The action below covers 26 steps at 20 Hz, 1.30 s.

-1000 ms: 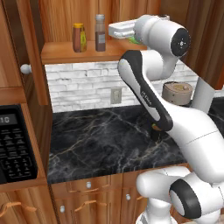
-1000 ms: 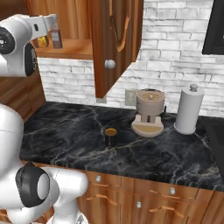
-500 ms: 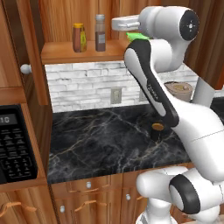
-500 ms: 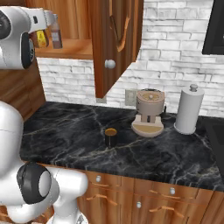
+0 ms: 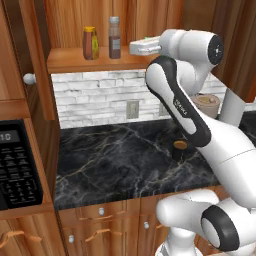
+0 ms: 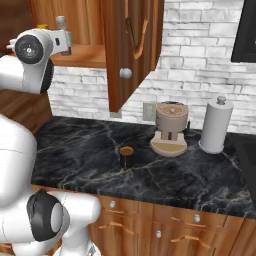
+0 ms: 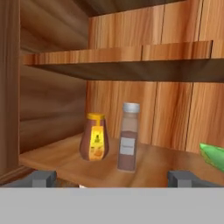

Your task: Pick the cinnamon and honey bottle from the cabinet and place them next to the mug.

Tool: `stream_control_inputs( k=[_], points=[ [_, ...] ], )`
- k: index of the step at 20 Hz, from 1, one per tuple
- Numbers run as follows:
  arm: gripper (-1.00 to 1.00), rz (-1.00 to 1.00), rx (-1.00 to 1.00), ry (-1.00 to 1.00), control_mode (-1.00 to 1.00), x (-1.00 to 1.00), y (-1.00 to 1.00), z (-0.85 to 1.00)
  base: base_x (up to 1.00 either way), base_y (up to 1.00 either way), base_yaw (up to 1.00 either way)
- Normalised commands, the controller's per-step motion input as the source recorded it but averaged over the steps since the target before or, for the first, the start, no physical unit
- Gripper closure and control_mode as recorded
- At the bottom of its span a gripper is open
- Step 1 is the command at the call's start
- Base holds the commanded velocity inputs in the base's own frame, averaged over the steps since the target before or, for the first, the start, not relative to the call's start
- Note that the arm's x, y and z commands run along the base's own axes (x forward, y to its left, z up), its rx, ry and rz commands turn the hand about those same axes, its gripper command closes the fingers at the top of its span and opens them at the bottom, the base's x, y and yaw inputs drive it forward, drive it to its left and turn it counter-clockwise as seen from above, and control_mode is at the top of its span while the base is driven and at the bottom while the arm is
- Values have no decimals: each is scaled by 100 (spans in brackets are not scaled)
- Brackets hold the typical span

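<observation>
From the left base view, the cabinet stands open at about eleven o'clock, and on its shelf board the honey bottle sits just beside the cinnamon, apart from each other, both upright near the front edge where an arm can get at them. The gripper is raised to shelf height at about twelve o'clock, just to the right of the cinnamon and not touching it; its jaws are hard to read from this side. Down on the dark counter the mug stands at about three o'clock, well apart from both bottles, with bare stone around it for setting them down. From the right base view, the mug is near the middle of the counter, with a beige appliance and a paper towel roll off at two o'clock, and the cabinet door hangs open above, probably swung wide to give access. In the hand view, the two fingertips stand spread as wide as they go, empty, framing both bottles: the honey bottle at seven o'clock of centre, the cinnamon nearly dead ahead, which suggests it is the first target. A green thing pokes in at four o'clock.
</observation>
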Motion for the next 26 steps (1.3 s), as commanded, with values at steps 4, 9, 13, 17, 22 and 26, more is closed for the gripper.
stream_control_inputs(
  k=[4, 9, 13, 17, 22, 26],
  points=[
    [-100, -2, -1, 0, -100, 39, 0, -1, 0, 0, 0],
    [-100, -7, -4, 0, -100, 79, 1, 0, 0, 0, 0],
    [-100, -12, 0, 0, -100, 43, 0, 0, 0, 0, 0],
    [-100, -23, -3, 0, -100, 33, 20, 0, 0, 0, 0],
    [-100, -8, 0, 0, -100, 8, 15, 0, 0, 0, 0],
    [-100, 0, 0, 0, -100, 3, 5, 0, 0, 0, 0]
  ],
)
